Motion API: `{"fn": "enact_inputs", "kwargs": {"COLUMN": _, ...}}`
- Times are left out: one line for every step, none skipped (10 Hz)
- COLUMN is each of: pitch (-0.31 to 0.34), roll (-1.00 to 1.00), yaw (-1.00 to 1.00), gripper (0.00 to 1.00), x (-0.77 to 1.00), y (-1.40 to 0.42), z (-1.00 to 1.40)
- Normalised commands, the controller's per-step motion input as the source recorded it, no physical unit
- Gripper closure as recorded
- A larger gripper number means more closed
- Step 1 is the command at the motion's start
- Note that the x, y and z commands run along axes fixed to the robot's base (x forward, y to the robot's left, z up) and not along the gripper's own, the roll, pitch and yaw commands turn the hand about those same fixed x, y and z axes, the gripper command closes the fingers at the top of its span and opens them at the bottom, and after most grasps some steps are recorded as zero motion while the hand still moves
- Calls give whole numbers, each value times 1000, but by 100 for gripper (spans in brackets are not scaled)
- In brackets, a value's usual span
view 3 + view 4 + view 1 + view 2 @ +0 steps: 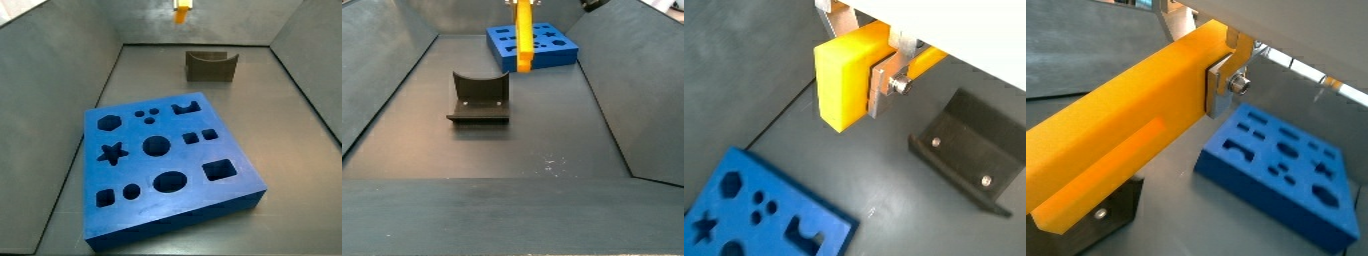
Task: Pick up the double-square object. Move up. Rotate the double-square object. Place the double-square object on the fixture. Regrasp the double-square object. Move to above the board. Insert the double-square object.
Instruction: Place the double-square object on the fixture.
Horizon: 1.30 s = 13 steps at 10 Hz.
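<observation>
double-square object (1120, 140), a long yellow-orange bar, is hanging above the floor, clamped in the gripper (1227, 78). in both wrist views the silver fingers (883, 83) are pressing on the two flat sides of the bar near one end, and the rest of the bar is reaching out past them, free in the air. the slot is showing in one wrist view, but the two prongs are not showing clearly in any picture.

in a side view the bar (523, 36) is held nearly level, long side reaching toward the camera, and its near end is well above the floor (516, 170), touching nothing. the gripper body is cut off by the top edge there, so only the bar is seen. in the same view the fixture (478, 98), a small dark holder with a curved notch on top, is standing on the floor nearer to the camera and a little to the side of the bar. nothing is lying in the notch.

farther back the board (533, 44), a thick blue block with many shaped holes, is lying flat on the floor behind the bar. all its holes are open.

in a side view taken from the opposite end, the board (167, 160) is near, the fixture (210, 65) is behind it, well apart, and the bar (183, 11) is showing at the top edge, higher than the fixture and a little to one side.

in a wrist view the fixture (974, 140) and a corner of the board (764, 210) are both below the held bar (851, 80).
</observation>
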Motion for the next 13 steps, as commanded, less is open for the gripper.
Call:
{"fn": "enact_inputs", "kwargs": {"pitch": 72, "roll": -1000, "yaw": -87, "gripper": 100, "x": 1000, "y": 7, "z": -26}}
{"fn": "enact_inputs", "kwargs": {"pitch": 75, "roll": -1000, "yaw": -103, "gripper": 100, "x": 1000, "y": 20, "z": -26}}
{"fn": "enact_inputs", "kwargs": {"pitch": 77, "roll": -1000, "yaw": -116, "gripper": 100, "x": 1000, "y": 29, "z": -29}}
{"fn": "enact_inputs", "kwargs": {"pitch": 77, "roll": -1000, "yaw": -134, "gripper": 100, "x": 1000, "y": 37, "z": -32}}
{"fn": "enact_inputs", "kwargs": {"pitch": 70, "roll": -941, "yaw": -154, "gripper": 100, "x": 1000, "y": 41, "z": -33}}
{"fn": "enact_inputs", "kwargs": {"pitch": 53, "roll": -776, "yaw": -151, "gripper": 100, "x": 981, "y": 47, "z": -30}}
{"fn": "enact_inputs", "kwargs": {"pitch": 36, "roll": -609, "yaw": -147, "gripper": 100, "x": 936, "y": 48, "z": -30}}
{"fn": "enact_inputs", "kwargs": {"pitch": 21, "roll": -443, "yaw": -138, "gripper": 100, "x": 889, "y": 48, "z": -30}}
{"fn": "enact_inputs", "kwargs": {"pitch": 5, "roll": -258, "yaw": -123, "gripper": 100, "x": 824, "y": 35, "z": -19}}
{"fn": "enact_inputs", "kwargs": {"pitch": -5, "roll": -194, "yaw": -111, "gripper": 100, "x": 758, "y": 32, "z": -14}}
{"fn": "enact_inputs", "kwargs": {"pitch": -9, "roll": -179, "yaw": -103, "gripper": 100, "x": 710, "y": 35, "z": -15}}
{"fn": "enact_inputs", "kwargs": {"pitch": -11, "roll": -167, "yaw": -80, "gripper": 100, "x": 605, "y": 38, "z": -25}}
{"fn": "enact_inputs", "kwargs": {"pitch": -9, "roll": -164, "yaw": -73, "gripper": 100, "x": 566, "y": 37, "z": -24}}
